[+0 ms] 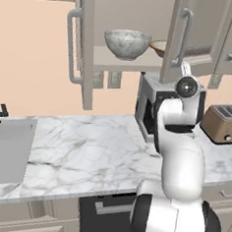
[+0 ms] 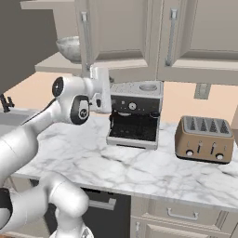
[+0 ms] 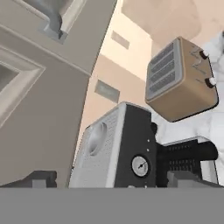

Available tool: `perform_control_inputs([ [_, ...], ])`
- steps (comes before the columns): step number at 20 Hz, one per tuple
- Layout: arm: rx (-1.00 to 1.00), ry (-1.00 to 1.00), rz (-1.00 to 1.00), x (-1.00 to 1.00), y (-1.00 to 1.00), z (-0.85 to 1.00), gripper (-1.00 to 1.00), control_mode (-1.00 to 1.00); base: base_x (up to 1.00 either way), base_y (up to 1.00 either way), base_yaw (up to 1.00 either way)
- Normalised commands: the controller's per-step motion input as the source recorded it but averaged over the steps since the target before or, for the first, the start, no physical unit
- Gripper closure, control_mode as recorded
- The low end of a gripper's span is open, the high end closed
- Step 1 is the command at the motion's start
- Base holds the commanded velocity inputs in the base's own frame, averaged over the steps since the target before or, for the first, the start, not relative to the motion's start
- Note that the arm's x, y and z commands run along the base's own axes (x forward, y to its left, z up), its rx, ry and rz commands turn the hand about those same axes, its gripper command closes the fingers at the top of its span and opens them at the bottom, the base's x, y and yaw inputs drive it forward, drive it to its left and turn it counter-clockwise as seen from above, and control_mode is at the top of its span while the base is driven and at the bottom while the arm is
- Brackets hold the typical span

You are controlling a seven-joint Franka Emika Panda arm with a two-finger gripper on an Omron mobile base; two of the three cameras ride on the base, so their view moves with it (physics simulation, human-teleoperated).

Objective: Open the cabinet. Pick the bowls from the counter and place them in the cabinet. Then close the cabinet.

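Marbled grey-white bowl point(image 1: 127, 44) and tan bowl point(image 1: 159, 46) sit shelved in the open beige cabinet point(image 1: 86, 51) — gripper point(image 3: 111, 180) spread empty, doors awaiting closure

Arm raised, tool point(image 3: 109, 177) wide open, empty.

two bowls point(image 1: 127, 44), one toaster point(image 2: 203, 138), one coffee machine point(image 2: 135, 114)
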Motion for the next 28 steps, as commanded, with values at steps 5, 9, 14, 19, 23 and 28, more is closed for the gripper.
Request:
perform_control_inputs([
  [5,0.0,0.37,-0.43,0.74,0.08,0.04,-1.0,-1.0,0.0,0.0,0.0],
  [9,0.0,0.24,-0.23,1.0,-0.1,0.55,-1.0,-1.0,0.0,0.0,0.0],
  [14,0.0,0.05,-0.03,1.0,-0.35,0.88,-1.0,-1.0,0.0,0.0,0.0],
  [19,0.0,-0.04,0.12,0.67,-0.29,0.3,-1.0,-1.0,0.0,0.0,0.0],
  [23,0.0,-0.3,0.19,-0.26,-0.14,0.0,-1.0,-1.0,0.0,0.0,0.0],
  [28,0.0,-0.53,0.21,-0.78,-0.03,-0.03,-1.0,-1.0,0.0,0.0,0.0],
])
